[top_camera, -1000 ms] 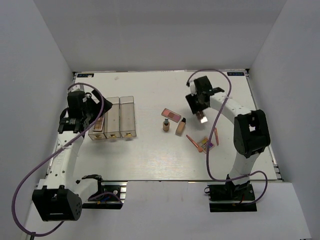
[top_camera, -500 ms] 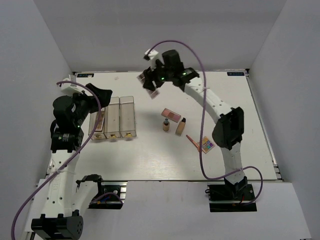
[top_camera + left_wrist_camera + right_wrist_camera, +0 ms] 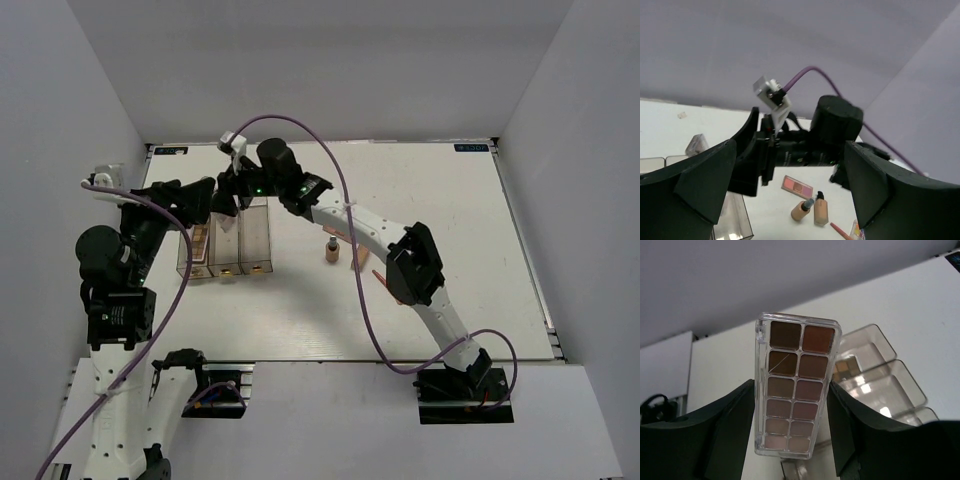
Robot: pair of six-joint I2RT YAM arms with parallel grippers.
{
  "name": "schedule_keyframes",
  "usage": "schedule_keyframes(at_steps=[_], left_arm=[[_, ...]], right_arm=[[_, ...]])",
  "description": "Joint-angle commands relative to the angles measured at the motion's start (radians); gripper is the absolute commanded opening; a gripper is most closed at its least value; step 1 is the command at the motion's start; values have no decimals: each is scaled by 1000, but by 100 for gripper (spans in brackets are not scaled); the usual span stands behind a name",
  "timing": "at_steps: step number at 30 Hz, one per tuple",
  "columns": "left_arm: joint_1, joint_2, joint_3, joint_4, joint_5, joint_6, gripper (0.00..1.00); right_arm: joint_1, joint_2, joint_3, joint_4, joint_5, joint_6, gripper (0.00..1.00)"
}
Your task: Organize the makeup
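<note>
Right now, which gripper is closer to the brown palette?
Right. The right gripper grips the brown palette; the left gripper hangs open well above it, not touching.

clear box (image 3: pixel 258 232): three long see-through compartments side by side, sitting on the table's left part | table (image 3: pixel 300 315): plain white, tiny blue labels (image 3: pixel 470 148) at both far corners | walls (image 3: pixel 330 60): pale grey, closing in left, back and right

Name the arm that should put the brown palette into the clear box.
Right. The right gripper clamps the brown palette close to the clear box; the left gripper is open and empty.
</note>
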Motion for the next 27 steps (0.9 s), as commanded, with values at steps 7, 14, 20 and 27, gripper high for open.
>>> schedule_keyframes(at_steps=[7,14,20,27], left_arm=[[-2,-26,99,-101,-18,35,98],[-2,-48,118,-177,-14,35,98],[-2,-58,127,-204,-11,29,98],[-2,-60,136,-235,-1,24,98]], right_arm=[[82,134,59,400,88,267,0],[109,206,94,477,121,295,0],[114,251,99,498,154,327,0],[117,318,140,535,202,342,0]])
